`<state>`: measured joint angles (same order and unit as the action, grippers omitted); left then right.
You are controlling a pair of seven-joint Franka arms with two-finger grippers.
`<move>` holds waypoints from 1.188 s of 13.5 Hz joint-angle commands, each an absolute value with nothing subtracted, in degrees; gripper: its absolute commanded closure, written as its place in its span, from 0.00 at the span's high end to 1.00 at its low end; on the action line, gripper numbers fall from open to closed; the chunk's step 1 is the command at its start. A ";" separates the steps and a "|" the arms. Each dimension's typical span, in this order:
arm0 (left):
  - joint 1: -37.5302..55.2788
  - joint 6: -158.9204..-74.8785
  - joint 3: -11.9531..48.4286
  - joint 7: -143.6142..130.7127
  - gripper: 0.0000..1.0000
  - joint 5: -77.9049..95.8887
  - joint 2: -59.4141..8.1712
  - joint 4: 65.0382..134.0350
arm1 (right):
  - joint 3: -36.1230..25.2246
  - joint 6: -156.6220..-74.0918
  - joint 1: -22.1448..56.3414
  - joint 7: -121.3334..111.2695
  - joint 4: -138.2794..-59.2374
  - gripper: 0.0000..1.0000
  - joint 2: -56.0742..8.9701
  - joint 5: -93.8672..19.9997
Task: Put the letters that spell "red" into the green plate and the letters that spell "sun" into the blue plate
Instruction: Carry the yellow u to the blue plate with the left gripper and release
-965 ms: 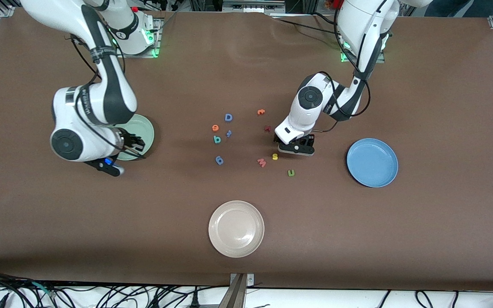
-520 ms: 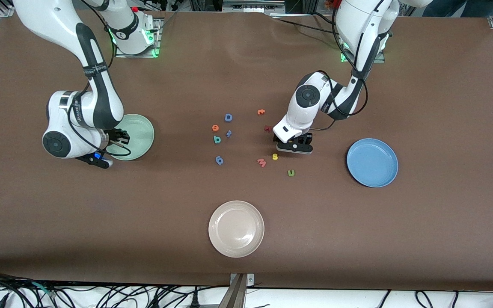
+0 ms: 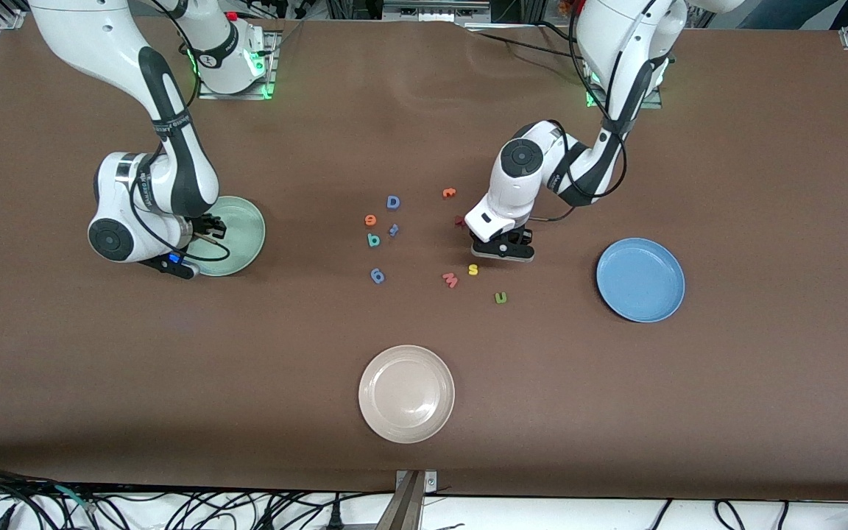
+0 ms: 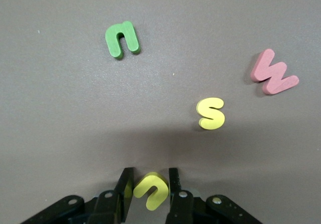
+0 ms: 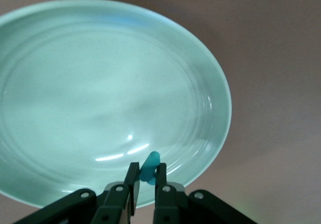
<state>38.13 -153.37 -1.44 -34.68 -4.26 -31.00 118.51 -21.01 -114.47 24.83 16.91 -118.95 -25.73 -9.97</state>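
Green plate (image 5: 210, 83) showing a glossy glazed sheen (light streaks gleaming), foam-like matt yellow "s" (image 4: 211, 113), table (image 3: 689, 383) looking matt brown

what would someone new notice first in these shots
The right gripper sits over the green plate at the right arm's end of the table, pinching a small teal letter. The left gripper is down among the scattered letters mid-table, its fingers around a yellow letter, with a yellow s, a green n and a pink w lying loose nearby.
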 commanded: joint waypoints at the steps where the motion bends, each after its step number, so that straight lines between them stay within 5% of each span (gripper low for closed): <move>1: 38.06 -152.93 -2.11 -36.30 0.26 -6.59 -31.47 119.36 | -21.45 -115.93 25.22 15.73 -120.94 0.00 -25.13 -10.90; 8: 37.09 -148.81 -2.28 -35.51 0.16 -6.59 -28.92 118.92 | -21.45 -117.59 25.40 15.73 -120.94 0.00 -26.72 -10.90; 16: 24.99 -132.29 -2.55 -18.32 0.13 -2.38 -18.73 116.81 | -21.36 -119.79 25.40 15.73 -120.94 0.00 -27.60 -10.90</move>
<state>29.43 -135.92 -3.06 -25.42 -4.10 -21.41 116.83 -21.00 -118.82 25.01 16.91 -120.19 -27.67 -9.97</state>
